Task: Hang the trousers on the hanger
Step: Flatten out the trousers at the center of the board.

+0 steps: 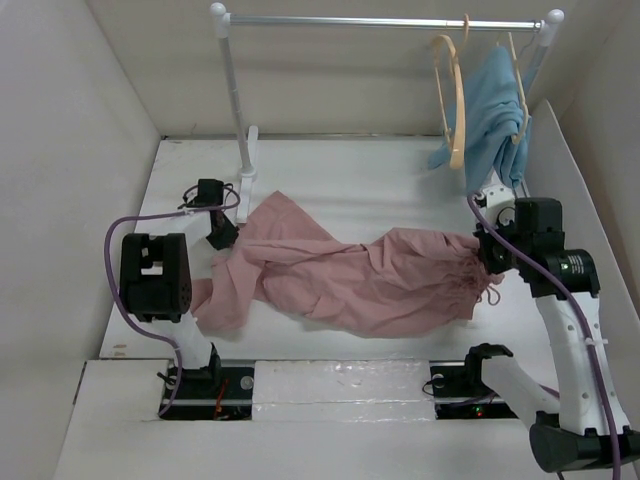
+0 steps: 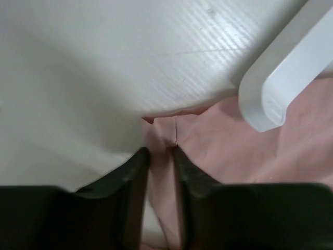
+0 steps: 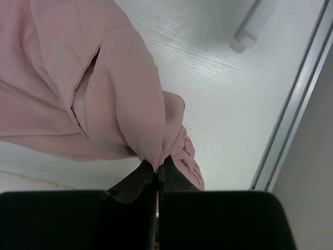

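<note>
The pink trousers (image 1: 350,275) lie spread out and crumpled across the middle of the white worktop (image 1: 350,180). They reach from one arm to the other.

The left fingers (image 1: 222,235) are at the left end of the trousers. They are almost closed, with only a thin gap, and a fold of the pink edge is pinched in that gap. The white foot of the clothes rack (image 2: 281,88) lies just beside that fold, on top of the cloth.

The right fingers (image 3: 157,172) are at the right end. They are pressed tight together and have hold of a bunch of pink cloth, which is lifted well off the worktop.

The tan wooden hanger (image 1: 452,100) is well apart from the trousers. It hangs on the metal rail (image 1: 380,20) at the back right. A light-blue garment (image 1: 495,110) hangs just beside it on another hanger.
</note>
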